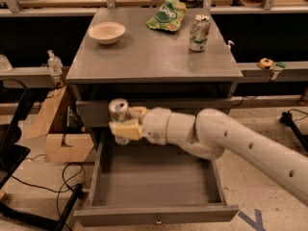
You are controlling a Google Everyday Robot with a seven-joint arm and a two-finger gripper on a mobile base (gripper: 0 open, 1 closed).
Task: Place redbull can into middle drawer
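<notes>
The redbull can (118, 111) is a slim silver can held upright in my gripper (124, 121), whose cream fingers (126, 129) are shut on it. The can hangs in front of the cabinet's upper drawer face, above the back left corner of the open middle drawer (154, 186). That drawer is pulled out wide, its flat grey bottom bare, with a small knob (158, 220) on its low front panel. My white arm reaches in from the right.
On the cabinet top (144, 57) stand a white bowl (107, 32), a green chip bag (168, 14) and a green-and-white soda can (198, 32). A cardboard box (60, 129) and cables lie on the floor at left. A bottle (54, 63) stands on the left ledge.
</notes>
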